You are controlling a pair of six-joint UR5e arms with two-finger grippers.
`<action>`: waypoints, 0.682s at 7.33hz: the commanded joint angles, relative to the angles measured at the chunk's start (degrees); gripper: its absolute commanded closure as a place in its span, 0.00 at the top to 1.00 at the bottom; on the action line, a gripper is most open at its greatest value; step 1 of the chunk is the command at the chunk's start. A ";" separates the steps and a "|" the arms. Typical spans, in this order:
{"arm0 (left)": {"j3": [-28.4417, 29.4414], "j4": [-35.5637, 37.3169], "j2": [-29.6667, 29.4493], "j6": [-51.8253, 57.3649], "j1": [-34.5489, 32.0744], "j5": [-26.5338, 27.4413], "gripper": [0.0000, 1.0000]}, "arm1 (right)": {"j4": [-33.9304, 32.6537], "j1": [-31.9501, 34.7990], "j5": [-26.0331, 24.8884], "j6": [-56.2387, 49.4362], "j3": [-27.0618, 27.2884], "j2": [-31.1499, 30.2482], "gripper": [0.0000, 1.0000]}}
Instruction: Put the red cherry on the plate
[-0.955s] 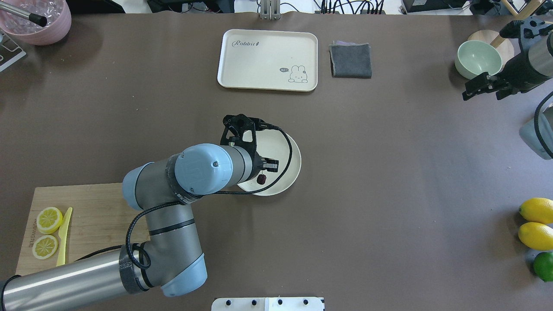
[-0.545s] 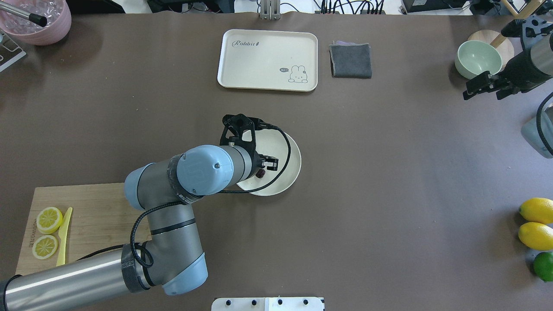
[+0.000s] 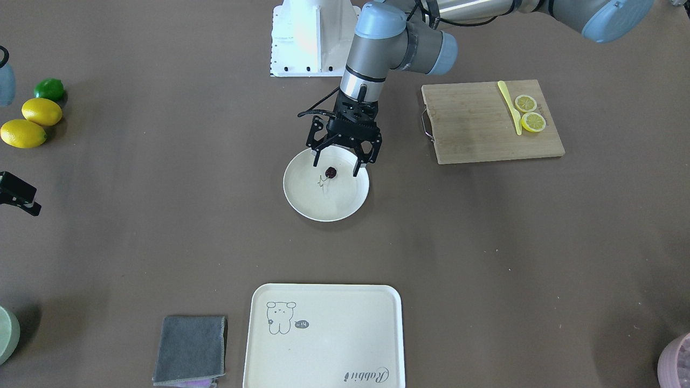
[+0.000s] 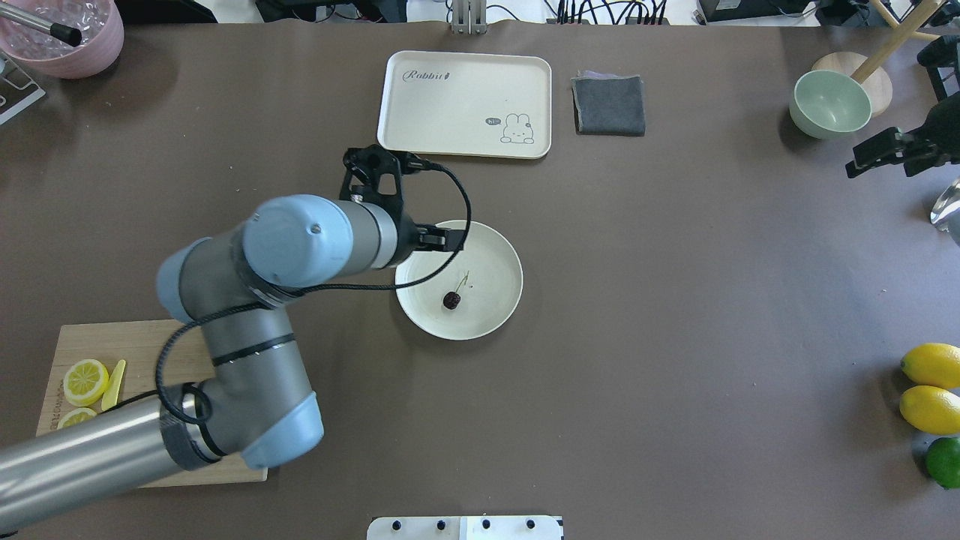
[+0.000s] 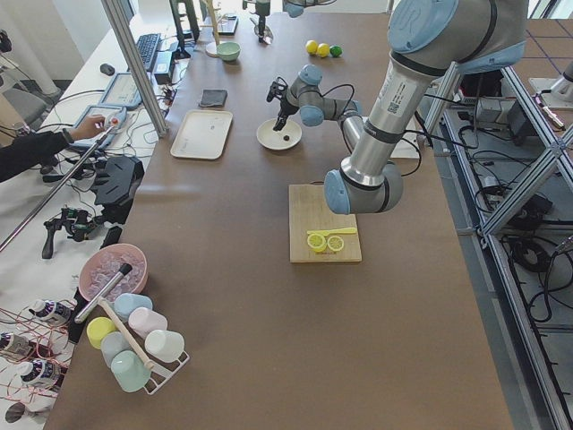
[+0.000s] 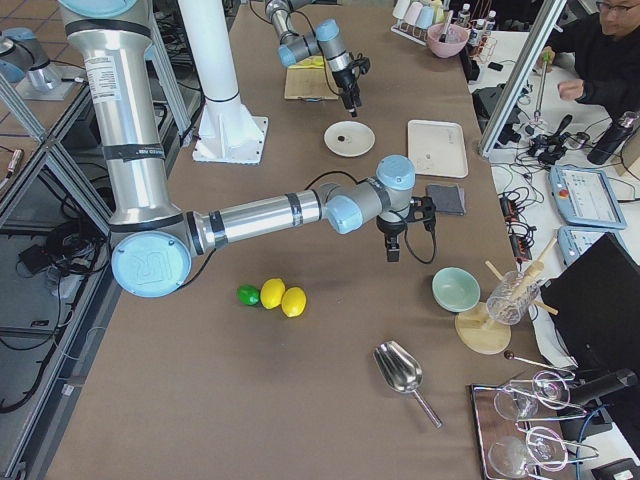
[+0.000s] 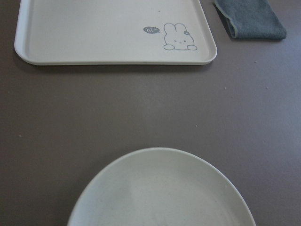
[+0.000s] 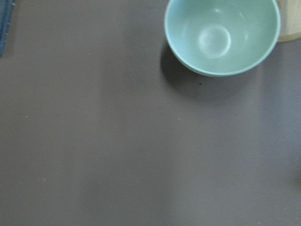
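Observation:
The red cherry (image 4: pixel 451 300) lies on the round cream plate (image 4: pixel 491 262), toward its near-left part, with its thin stem pointing to the plate's middle. In the front-facing view the cherry (image 3: pixel 330 172) rests on the plate (image 3: pixel 329 202) just under my left gripper (image 3: pixel 335 167). That gripper hangs open above the plate's edge, and its fingers do not touch the fruit. The left wrist view holds the plate's (image 7: pixel 160 193) far rim, the tray and the grey cloth. My right gripper (image 4: pixel 874 154) hovers open and holding nothing at the far right, near the green bowl.
A rabbit-print tray (image 4: pixel 465 105) and a grey cloth (image 4: pixel 609 105) lie behind the plate. A cutting board (image 4: pixel 150 352) with lemon slices and a yellow knife sits front left. Two lemons (image 4: pixel 930 365) and a lime are front right, with a green bowl (image 4: pixel 831 103) back right.
My left gripper has opened and let go of the cherry, which now lies on the plate. The left arm has lifted and drawn back to the left. The right gripper has shifted right.

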 commanded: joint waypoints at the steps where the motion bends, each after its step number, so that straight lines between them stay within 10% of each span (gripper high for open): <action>1: -7.71 0.90 10.73 23.63 -11.40 -10.07 0.98 | -6.94 6.21 -0.04 -13.04 -1.08 -4.18 1.00; 5: -5.91 0.29 22.19 33.46 -32.60 -19.25 0.98 | -16.20 18.18 0.05 -34.55 -3.36 -7.89 1.00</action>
